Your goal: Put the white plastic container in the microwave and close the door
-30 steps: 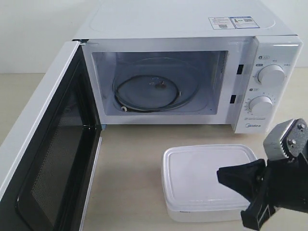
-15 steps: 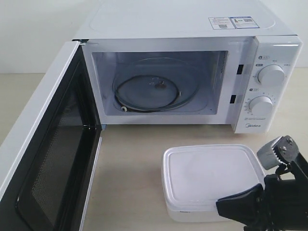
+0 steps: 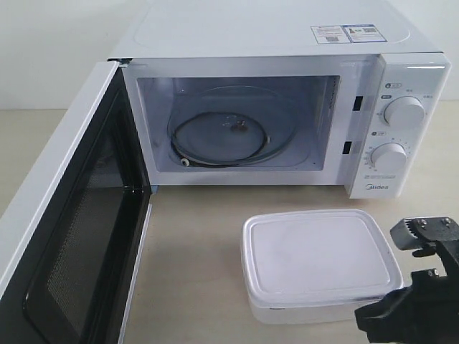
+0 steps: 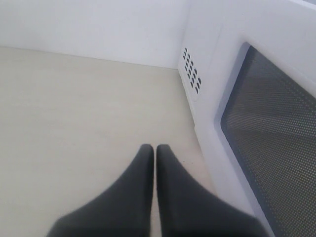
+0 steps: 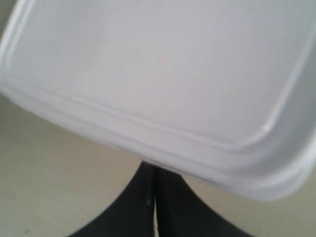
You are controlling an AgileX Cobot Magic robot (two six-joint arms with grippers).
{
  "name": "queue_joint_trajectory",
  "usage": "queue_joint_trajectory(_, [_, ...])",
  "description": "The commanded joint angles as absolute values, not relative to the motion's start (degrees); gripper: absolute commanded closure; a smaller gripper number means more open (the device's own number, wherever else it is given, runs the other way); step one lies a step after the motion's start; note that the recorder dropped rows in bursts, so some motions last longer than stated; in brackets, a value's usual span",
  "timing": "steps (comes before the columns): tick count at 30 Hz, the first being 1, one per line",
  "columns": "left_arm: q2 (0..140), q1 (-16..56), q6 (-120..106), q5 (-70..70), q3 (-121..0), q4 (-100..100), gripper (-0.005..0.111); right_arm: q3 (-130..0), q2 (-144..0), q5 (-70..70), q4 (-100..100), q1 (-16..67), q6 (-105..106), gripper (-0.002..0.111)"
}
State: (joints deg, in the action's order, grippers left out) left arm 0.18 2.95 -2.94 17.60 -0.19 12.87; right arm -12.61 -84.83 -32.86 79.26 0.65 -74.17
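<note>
1. Right gripper [image 5: 154, 180] has its fingers pressed together against the rim of the white plastic container [image 5: 163, 74], which hides the tips
2. Left gripper [image 4: 154, 149] is closed on nothing, beside the door [image 4: 266, 138]
3. "Midea" logo [image 3: 378, 188] is readable on the microwave [image 3: 272, 36] below two dials [image 3: 404, 111]; the top labels [image 3: 344, 32] are too small to read
4. The lidded container lies on the table [image 3: 193, 244] before the open microwave; the frame's edge cuts off the door
</note>
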Motion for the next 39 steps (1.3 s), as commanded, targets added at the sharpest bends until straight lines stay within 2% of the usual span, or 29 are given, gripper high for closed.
queue_joint_trajectory(1, [0.0, 2.9, -3.0, 17.5, 0.0, 12.8, 0.102, -14.6, -84.6, -20.7, 67.8, 0.6, -73.0, 0.109])
queue_joint_trajectory(3, [0.0, 2.9, -3.0, 17.5, 0.0, 12.8, 0.102, -16.8, -84.6, -19.3, 61.2, 0.6, -69.8, 0.109])
queue_joint_trajectory(8, [0.0, 2.9, -3.0, 17.5, 0.0, 12.8, 0.102, -23.3, -84.6, -30.9, 59.5, 0.6, -68.4, 0.109])
queue_joint_trajectory(15, [0.0, 2.9, -3.0, 17.5, 0.0, 12.8, 0.102, -25.6, -84.6, -27.9, 62.2, 0.6, -68.6, 0.109])
queue_joint_trajectory(22, [0.0, 2.9, -3.0, 17.5, 0.0, 12.8, 0.102, -19.8, -78.9, -28.5, 60.6, 0.6, -65.8, 0.109])
queue_joint_trajectory(29, [0.0, 2.9, -3.0, 17.5, 0.0, 12.8, 0.102, -8.4, -67.6, -34.4, 31.2, 0.6, -55.6, 0.109])
queue_joint_trajectory(34, [0.0, 2.9, -3.0, 17.5, 0.0, 12.8, 0.102, -7.3, -67.9, -25.3, 28.4, 0.6, -68.4, 0.109])
queue_joint_trajectory(39, [0.0, 2.9, -3.0, 17.5, 0.0, 12.8, 0.102, -7.3, -69.7, -27.6, 39.7, 0.6, -80.8, 0.109])
